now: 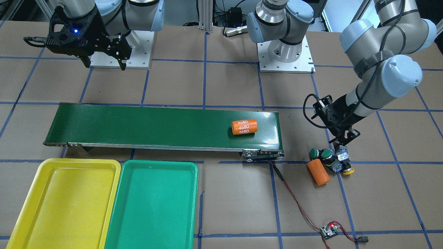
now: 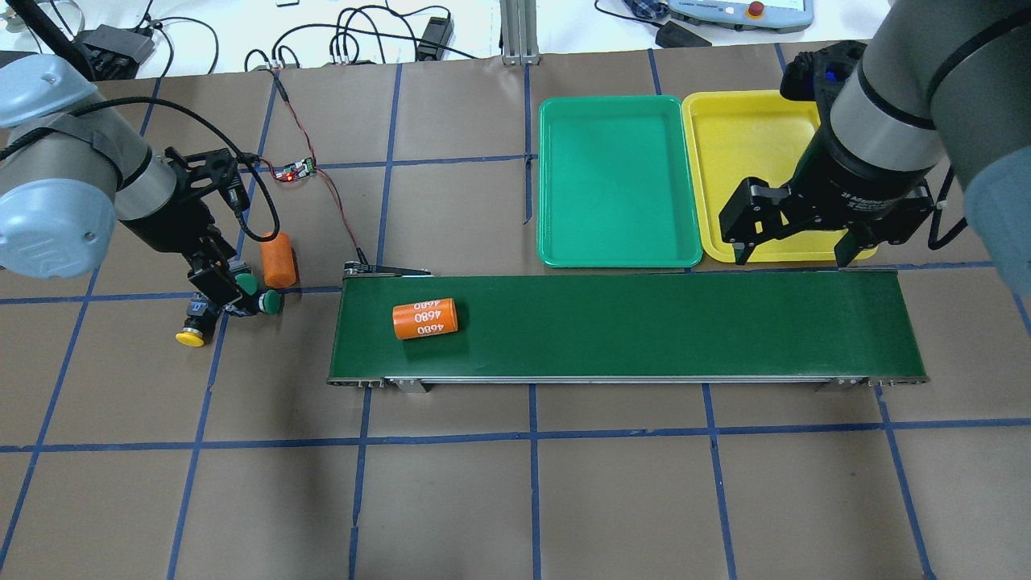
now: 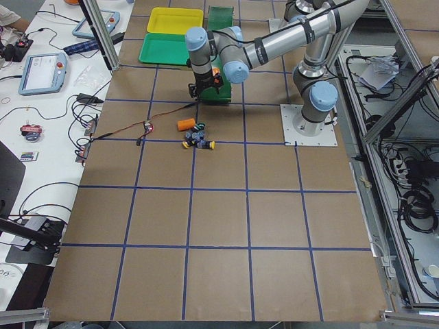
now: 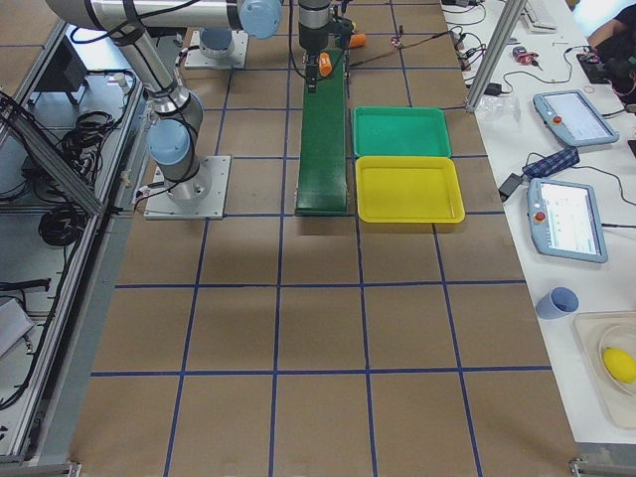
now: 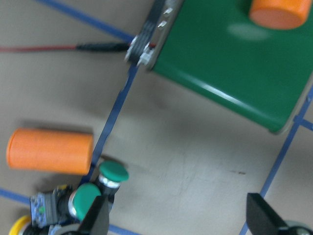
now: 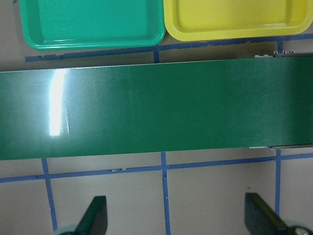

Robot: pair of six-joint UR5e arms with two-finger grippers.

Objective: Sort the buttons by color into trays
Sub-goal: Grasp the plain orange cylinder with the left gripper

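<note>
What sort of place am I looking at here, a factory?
Most likely a robotics lab or test cell, not a factory floor: a short conveyor belt sits on a table marked off in a blue grid, and handheld control tablets lie on the side bench.

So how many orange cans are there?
2 orange cans. One lies on the green conveyor belt, near its end. The other lies on the table beside the buttons. None seems hidden.

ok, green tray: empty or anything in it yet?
Empty. The green tray shows only its bare bottom; the green-capped buttons sit on the table.
</note>
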